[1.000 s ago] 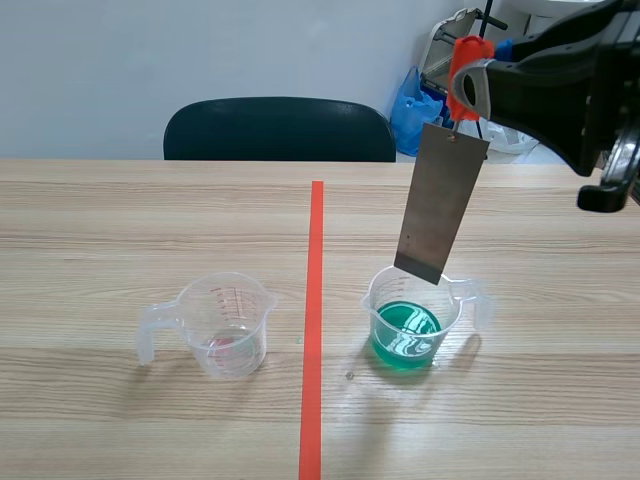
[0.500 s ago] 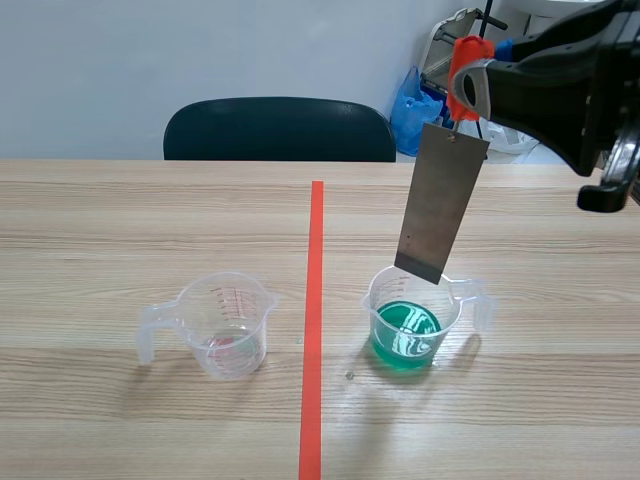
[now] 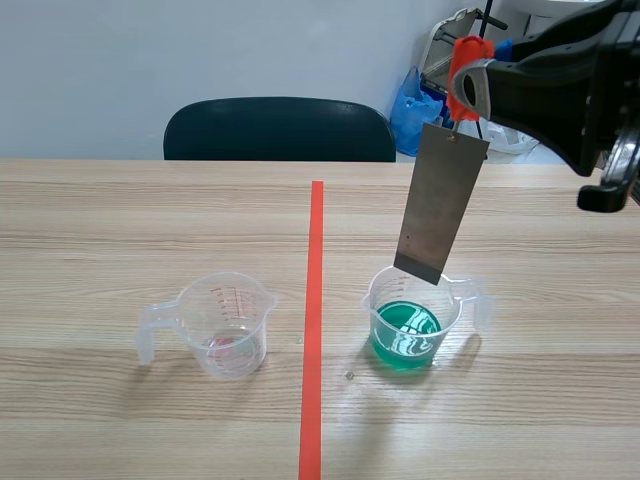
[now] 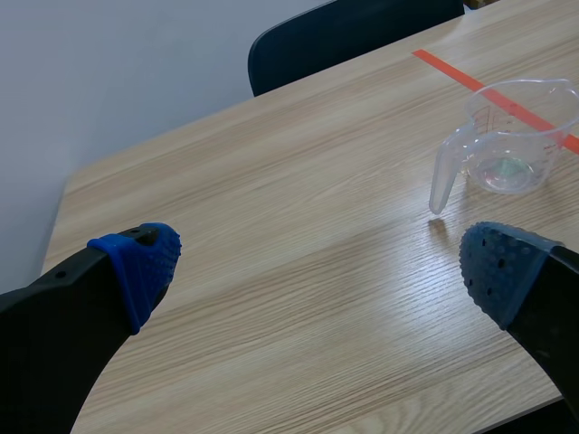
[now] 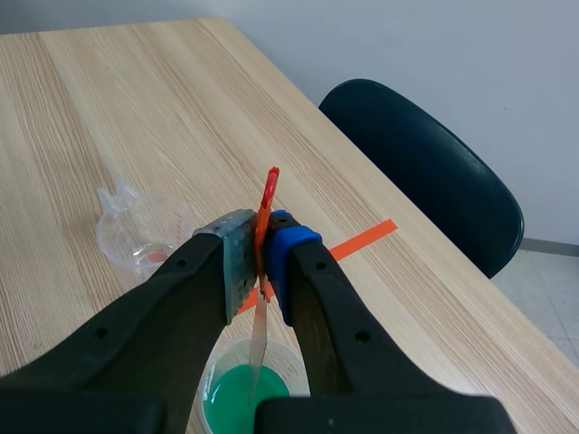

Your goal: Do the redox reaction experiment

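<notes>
Readable text: none was found in any view.
Cup scale: red graduation marks were seen on the wall of the clear cup, but they were too small for any figure to be read.
Same cup, left wrist view: the red marks were seen again, and again no figure could be read.
</notes>
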